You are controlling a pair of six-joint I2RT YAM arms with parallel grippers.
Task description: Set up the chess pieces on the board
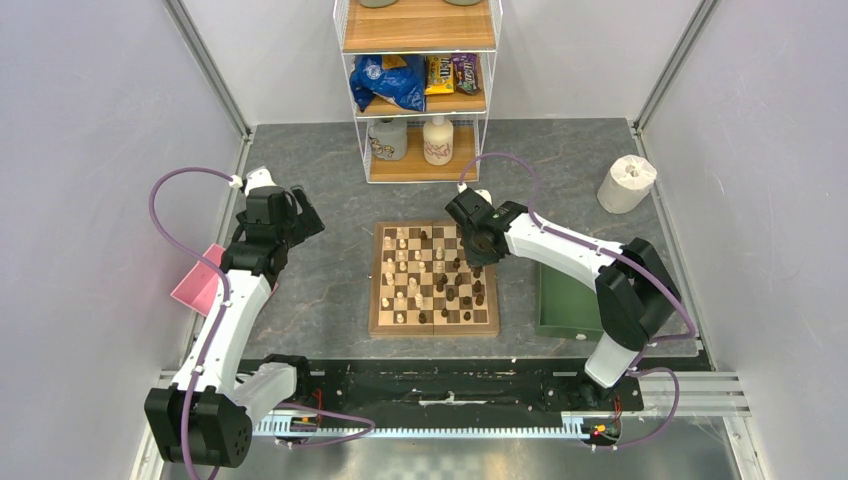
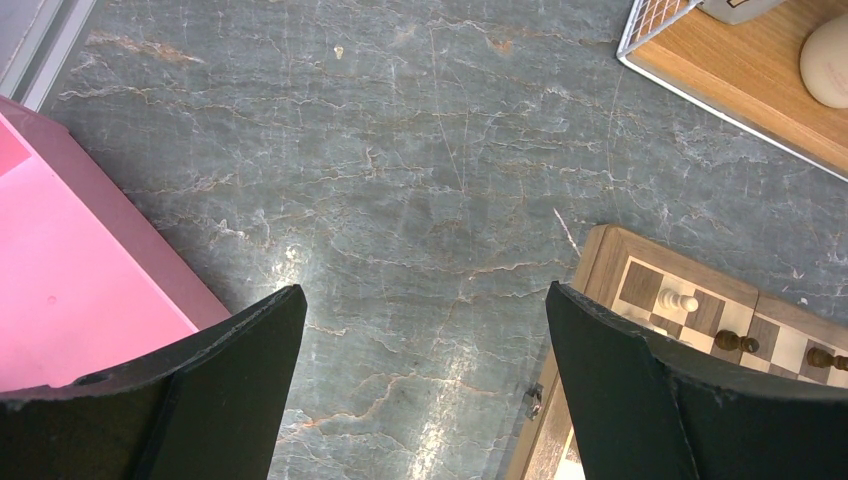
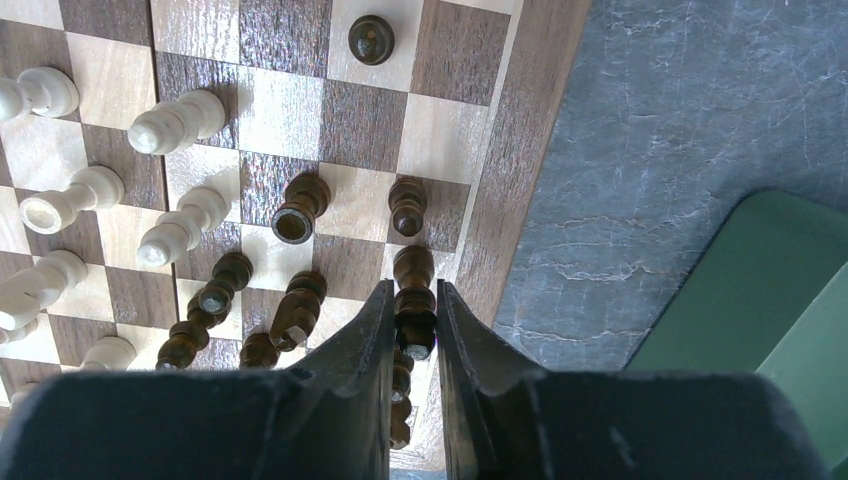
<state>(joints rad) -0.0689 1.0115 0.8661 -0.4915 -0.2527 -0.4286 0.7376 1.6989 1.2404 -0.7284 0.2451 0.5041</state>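
The right gripper [image 3: 413, 335] is clamped on a dark piece [image 3: 414, 290] in the outermost file of the board [image 1: 436, 328], just inside the border that faces the green tray [image 3: 760, 290]. The piece is gripped across its middle. Whether its base has left the square cannot be told.

The step is judged best done by lifting straight up before any sideways travel, because the piece is hemmed in. Another dark piece [image 3: 406, 205] stands just ahead of the fingertips, one lies just behind toward the wrist, and more are crowded beside it on the left. A small turned body may twist between flat fingers, so a firm, square hold is called for. The fingers should be parted only once the base is borne flat on its square.

Open room is found on the tray side, where the border is followed by bare table [image 3: 640, 120] and then the tray. Toward the pale pieces [image 3: 180, 120] little room is left. The far squares are mostly bare.

The left gripper [image 2: 422, 293] is held wide apart and empty over the table, between the pink tray [image 2: 70, 290] and a board corner, well apart from the right arm.
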